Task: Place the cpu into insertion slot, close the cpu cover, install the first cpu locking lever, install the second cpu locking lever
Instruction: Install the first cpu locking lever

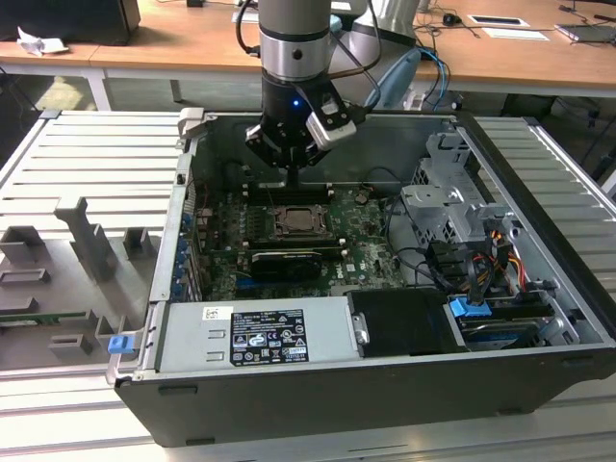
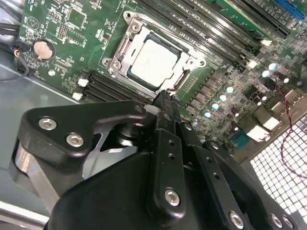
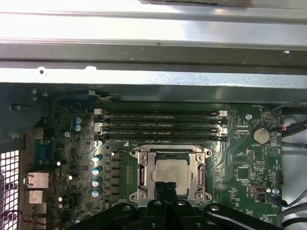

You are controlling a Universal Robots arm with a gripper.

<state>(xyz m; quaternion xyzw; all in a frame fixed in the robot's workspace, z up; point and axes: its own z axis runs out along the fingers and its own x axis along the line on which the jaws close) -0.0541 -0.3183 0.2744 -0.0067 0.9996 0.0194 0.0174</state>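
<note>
The cpu (image 2: pixel 154 64) lies flat in the insertion slot (image 2: pixel 125 45) on the green board, its silver top showing. The cpu cover (image 2: pixel 191 63) lies down around it as a thin metal frame. My gripper (image 2: pixel 165 95) hangs just above the socket's far edge with its black fingers pressed together and nothing seen between them. In the first wrist view the fingertips (image 3: pixel 164 188) overlap the lower edge of the cpu (image 3: pixel 171 171). From the exterior view the gripper (image 1: pixel 292 183) stands over the far side of the socket (image 1: pixel 294 223). The locking levers' state cannot be made out.
Several memory slots (image 3: pixel 163 127) run beside the socket. A long black card (image 1: pixel 286 260) lies in front of it. The power supply (image 1: pixel 255 337), drive cage (image 1: pixel 452 207) and cables (image 1: pixel 462 269) crowd the case. The case wall (image 3: pixel 153 52) rises close behind.
</note>
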